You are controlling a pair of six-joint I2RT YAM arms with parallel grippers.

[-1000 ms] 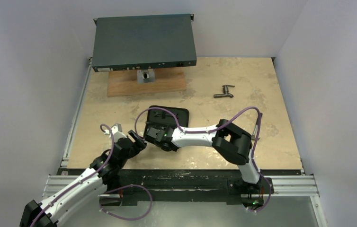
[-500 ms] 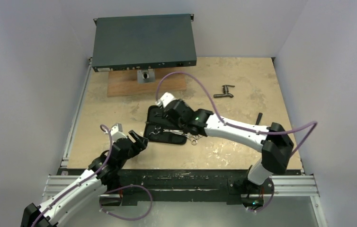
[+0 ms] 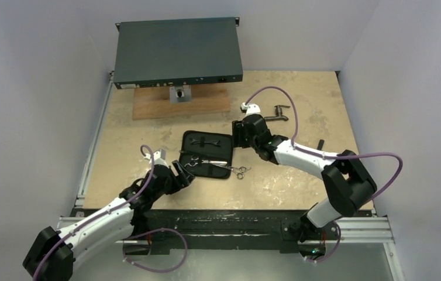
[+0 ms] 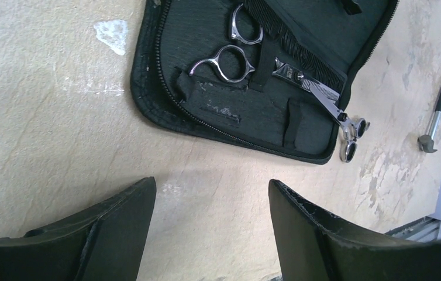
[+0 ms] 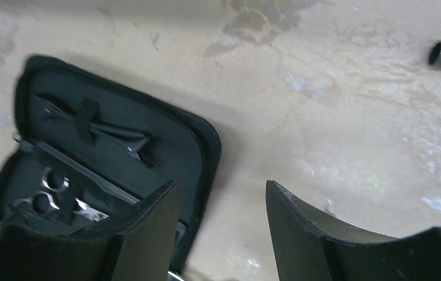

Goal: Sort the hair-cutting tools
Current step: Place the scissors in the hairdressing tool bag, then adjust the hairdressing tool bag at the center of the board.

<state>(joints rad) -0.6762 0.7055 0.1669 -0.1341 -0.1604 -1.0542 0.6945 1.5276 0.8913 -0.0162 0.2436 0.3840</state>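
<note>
Hovering by open case: left pincer apart, empty | right pincer apart, empty, at case's right edge | scissors inside.

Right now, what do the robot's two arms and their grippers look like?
The left arm and right arm match: white tubular links between bulky black joints, each trailed by a loose purple cable. The left gripper and right gripper are black, each with two broad, wedge-shaped fingers.

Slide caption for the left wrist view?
Left tool, open, near the unzipped case holding scissors and a comb.
</note>
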